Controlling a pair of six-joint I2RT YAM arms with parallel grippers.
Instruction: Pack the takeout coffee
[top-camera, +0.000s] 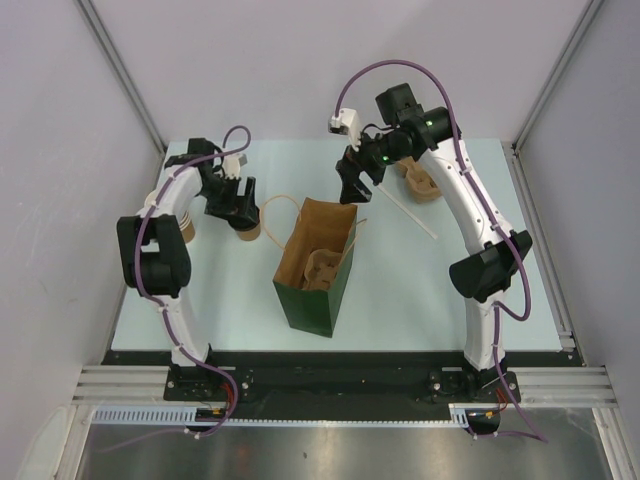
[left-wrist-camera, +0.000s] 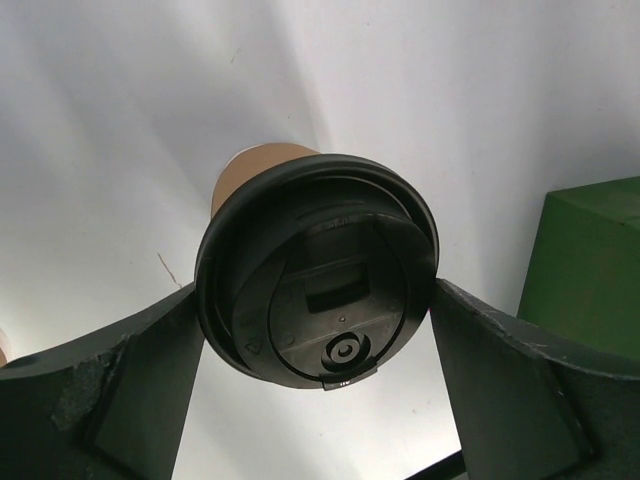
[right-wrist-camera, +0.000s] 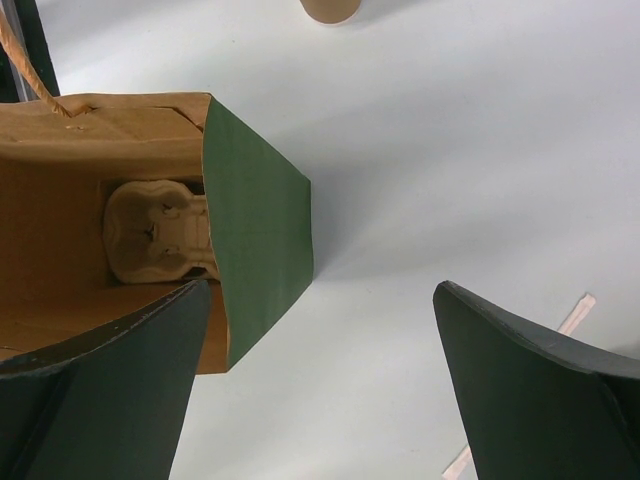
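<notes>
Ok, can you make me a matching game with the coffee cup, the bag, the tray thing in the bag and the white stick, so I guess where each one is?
Things:
1. takeout coffee
2. cup carrier
3. thin white stick
4. paper bag

Places:
A. lying flat on the table
B. between the fingers of the left gripper
C. standing open in the middle, green outside
D. down inside the bag

Pairs: 1-B, 2-D, 3-A, 4-C
</notes>
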